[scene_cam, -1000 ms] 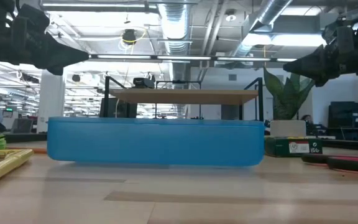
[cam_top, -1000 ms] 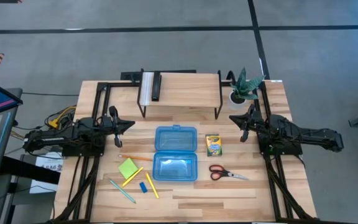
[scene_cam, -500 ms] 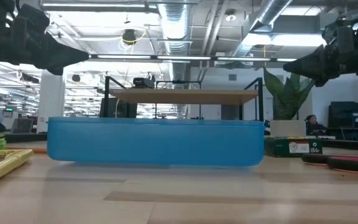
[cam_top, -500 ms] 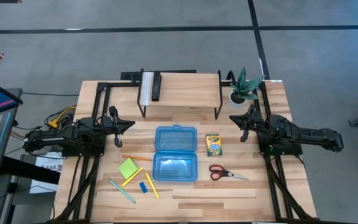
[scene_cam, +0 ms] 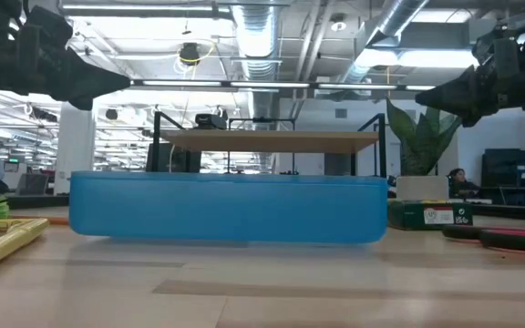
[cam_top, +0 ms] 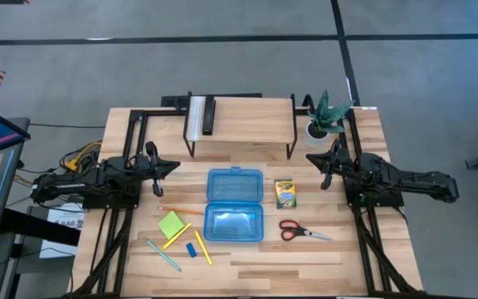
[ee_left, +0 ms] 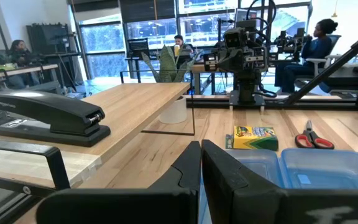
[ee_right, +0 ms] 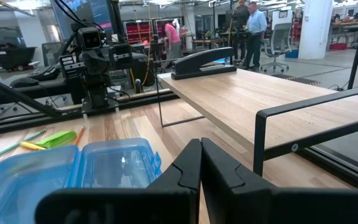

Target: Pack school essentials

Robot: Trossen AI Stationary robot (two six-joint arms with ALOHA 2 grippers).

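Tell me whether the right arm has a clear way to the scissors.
Probably yes: the scissors lie in the open on the table, on the right hand's side, and nothing stands between them.

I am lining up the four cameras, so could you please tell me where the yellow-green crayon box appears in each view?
High view: crayon box, just right of the open blue case.
Low view: crayon box at right, at the case's right end.
Left wrist view: crayon box beyond the case.
Right wrist view: not in it.
Shared landmark: the blue case.
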